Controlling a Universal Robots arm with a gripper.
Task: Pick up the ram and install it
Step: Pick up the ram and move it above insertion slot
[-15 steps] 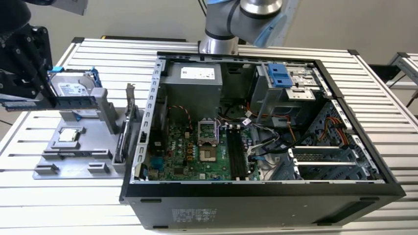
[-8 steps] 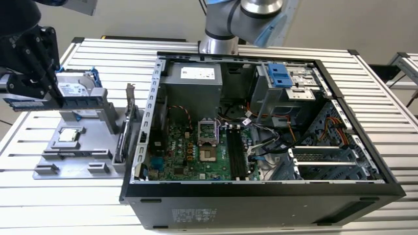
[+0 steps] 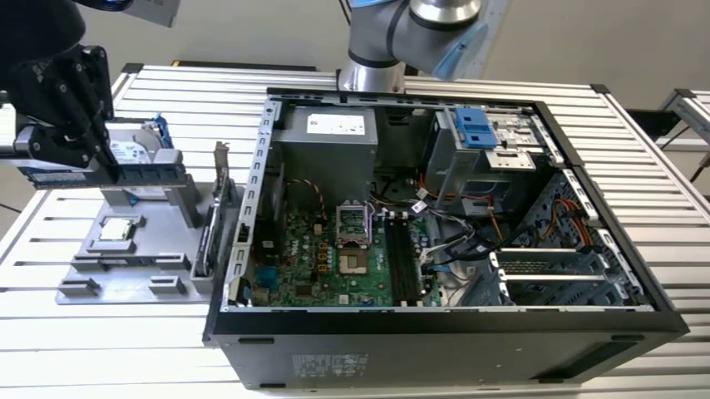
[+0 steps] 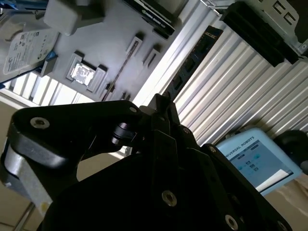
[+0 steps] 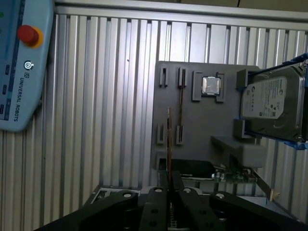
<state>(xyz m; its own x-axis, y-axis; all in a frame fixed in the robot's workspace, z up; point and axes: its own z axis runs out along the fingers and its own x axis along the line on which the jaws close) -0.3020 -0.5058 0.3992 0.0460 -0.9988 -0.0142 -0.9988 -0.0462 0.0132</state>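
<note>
My gripper [image 5: 169,185]: clenched on ram [image 4: 191,61] middle. Hazard: ram pivots in pinch, misaligns at slots [image 3: 401,262], jams.

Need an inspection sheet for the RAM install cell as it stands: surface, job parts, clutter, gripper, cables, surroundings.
Surface: slatted metal table, carrying an open PC case and a grey fixture tray.
Job's things: the ram is off the tray, held in the gripper; memory slots look unfilled.
Clutter: on the tray, a processor, a hard drive in a blue frame, an expansion card on edge.
Gripper: shut on the ram, above the tray, at the exterior view's left.
Cables: loose wire bundles inside the case, beside the slots.
Surroundings: teach pendant on the table; arm base beyond the case.
</note>
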